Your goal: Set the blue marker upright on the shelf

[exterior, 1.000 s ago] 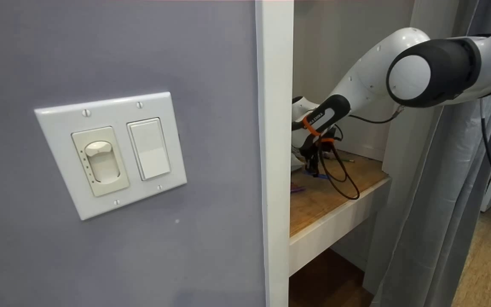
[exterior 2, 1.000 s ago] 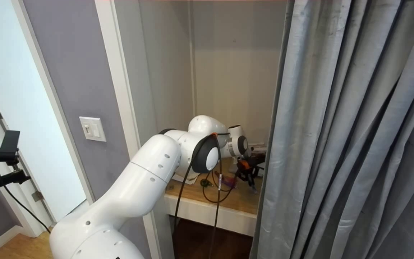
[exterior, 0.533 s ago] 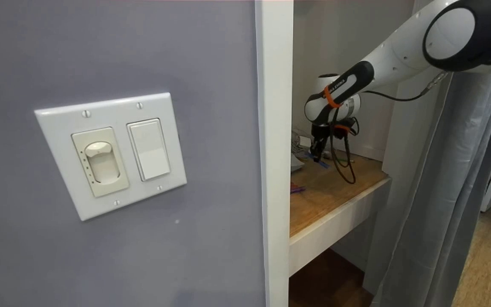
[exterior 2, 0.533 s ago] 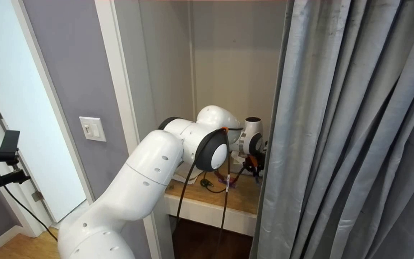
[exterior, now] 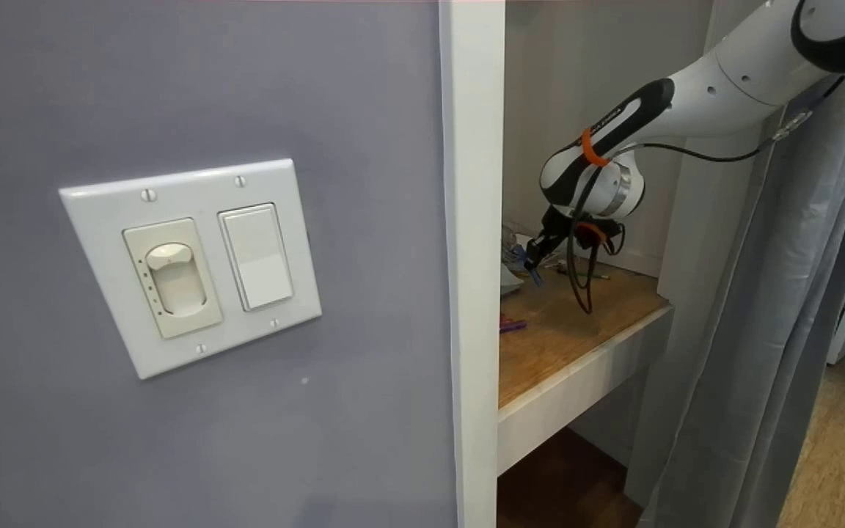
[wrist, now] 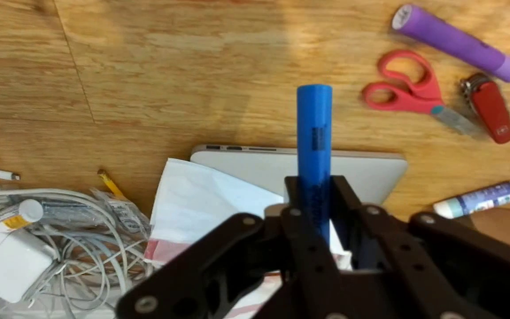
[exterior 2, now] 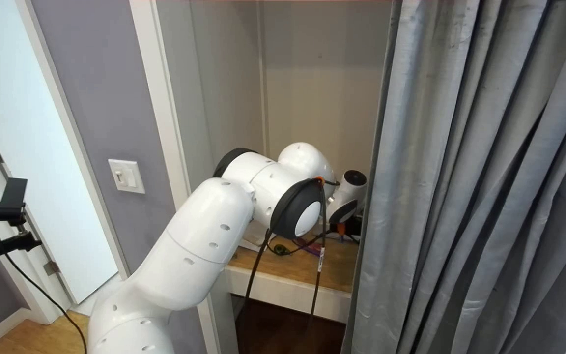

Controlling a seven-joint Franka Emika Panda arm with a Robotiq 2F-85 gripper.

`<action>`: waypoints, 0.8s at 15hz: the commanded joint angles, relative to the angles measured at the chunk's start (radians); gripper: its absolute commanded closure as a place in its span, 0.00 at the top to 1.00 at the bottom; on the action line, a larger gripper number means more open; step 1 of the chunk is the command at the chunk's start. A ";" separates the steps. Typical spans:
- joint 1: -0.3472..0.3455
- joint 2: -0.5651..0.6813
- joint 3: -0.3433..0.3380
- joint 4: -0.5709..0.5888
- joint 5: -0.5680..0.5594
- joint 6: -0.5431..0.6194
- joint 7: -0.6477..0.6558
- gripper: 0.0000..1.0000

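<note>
The blue marker (wrist: pixel 314 124) is clamped between the fingertips of my gripper (wrist: pixel 314 188) in the wrist view, one end reaching out beyond them. In an exterior view the gripper (exterior: pixel 535 253) is above the shelf, and the marker (exterior: pixel 537 278) slants steeply, not quite upright; a gap under its lower end is hard to judge. The shelf (exterior: pixel 569 330) is a tan wooden board with a pale front edge; it also shows in an exterior view (exterior 2: pixel 332 270) and the wrist view (wrist: pixel 171 88). In that exterior view my gripper is mostly hidden.
A silver laptop (wrist: pixel 365 170), papers (wrist: pixel 197 190), red scissors (wrist: pixel 414 93), a purple marker (wrist: pixel 458 42), a red pocket knife (wrist: pixel 494 110), a glue stick (wrist: pixel 483 199) and tangled cables (wrist: pixel 91 248) lie on the shelf. A grey curtain (exterior 2: pixel 435 172) borders the recess.
The arm has lifted and the hand has tilted. The marker, lying nearly flat a second ago, now slants steeply in the still-closed gripper.
</note>
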 commanded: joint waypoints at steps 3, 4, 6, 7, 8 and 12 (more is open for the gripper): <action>-0.238 -0.004 0.279 -0.181 0.173 0.301 -0.181 0.05; -0.288 0.013 0.338 -0.203 0.168 0.348 -0.197 0.05; -0.399 0.062 0.462 -0.246 0.112 0.441 -0.200 0.05; -0.441 0.089 0.507 -0.266 0.071 0.478 -0.182 0.05; -0.479 0.121 0.545 -0.284 0.025 0.512 -0.159 0.05; -0.461 0.107 0.488 -0.283 -0.132 0.486 -0.009 0.19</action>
